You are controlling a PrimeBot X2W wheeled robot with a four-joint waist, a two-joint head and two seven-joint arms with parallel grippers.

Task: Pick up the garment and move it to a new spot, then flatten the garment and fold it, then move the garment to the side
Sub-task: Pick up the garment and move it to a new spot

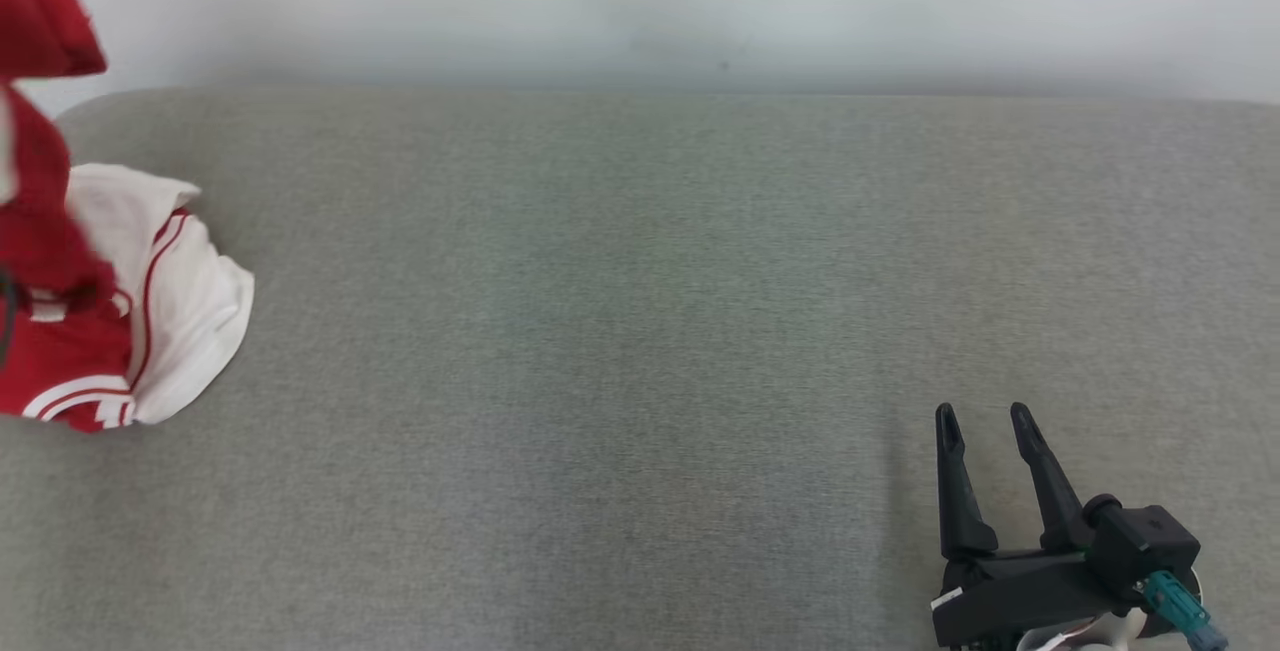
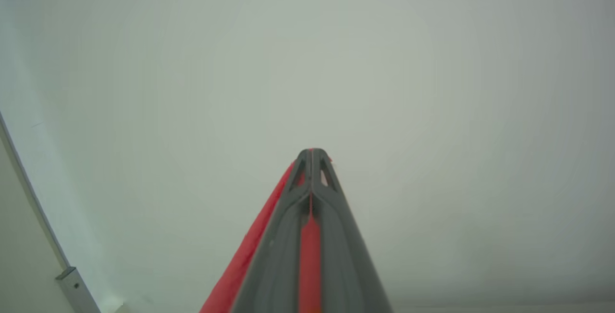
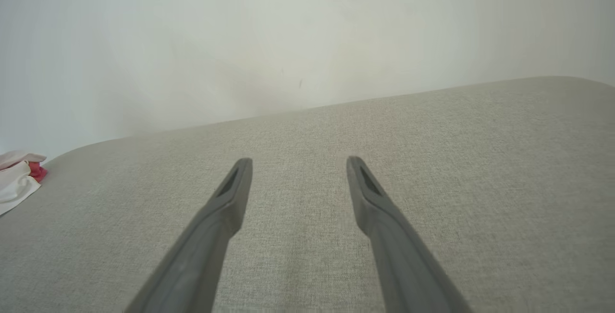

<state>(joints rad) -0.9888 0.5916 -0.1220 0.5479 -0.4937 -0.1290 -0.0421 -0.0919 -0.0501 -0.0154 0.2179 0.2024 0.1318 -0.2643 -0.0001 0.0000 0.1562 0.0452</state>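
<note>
The left gripper [image 2: 312, 152] rises from the bottom edge with its jaws pressed together, tips meeting at a narrow point. Red cloth of the garment [image 2: 242, 255] is pinched between them: a thin red band shows in the slit between the two dark fingers, and more red fabric runs down along their left side to the bottom edge. Behind is a plain pale wall [image 2: 336, 63]. At lower left a slanted metal strip [image 2: 72, 279] borders a beige panel [image 2: 19, 255]
</note>
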